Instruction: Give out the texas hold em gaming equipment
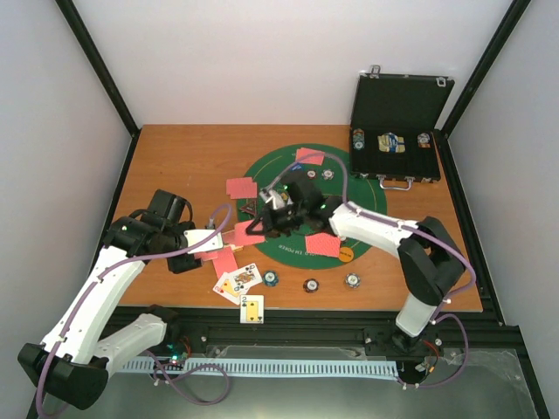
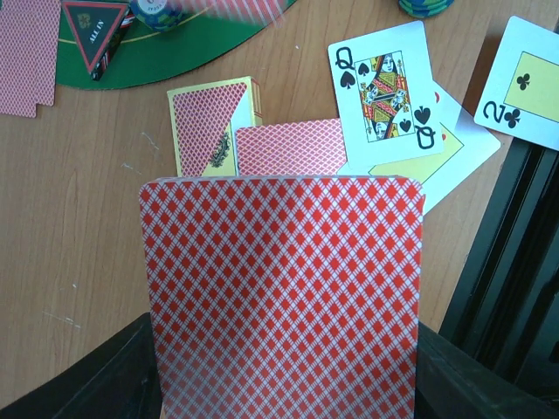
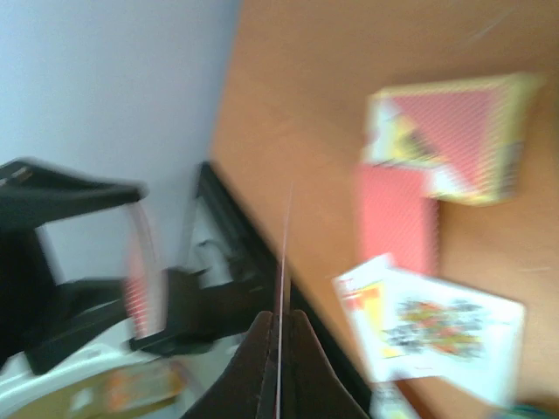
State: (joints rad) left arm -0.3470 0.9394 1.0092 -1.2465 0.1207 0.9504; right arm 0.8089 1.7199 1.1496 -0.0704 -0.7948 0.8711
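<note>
Red lattice-backed deck (image 2: 284, 297) sits clamped in left gripper (image 1: 194, 245); right gripper (image 3: 279, 319) pinches a thin card (image 3: 286, 244) edge-on.

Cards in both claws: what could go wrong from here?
The right gripper pinches one card edge-on, and that view is blurred; the card may slip out. The left gripper holds a stack of cards close to the queen and other loose cards, so it could knock them.

A deck (image 2: 284, 297) is held with its red lattice back showing; a single card (image 3: 286, 253) is pinched edge-on; the queen of spades (image 2: 382, 92) and two of clubs (image 2: 524, 83) lie face up; face-down cards (image 1: 242, 187) dot the green mat (image 1: 275, 253); three chips (image 1: 311, 285) sit just before it; an orange disc (image 1: 347, 254) rests at its near edge.
</note>
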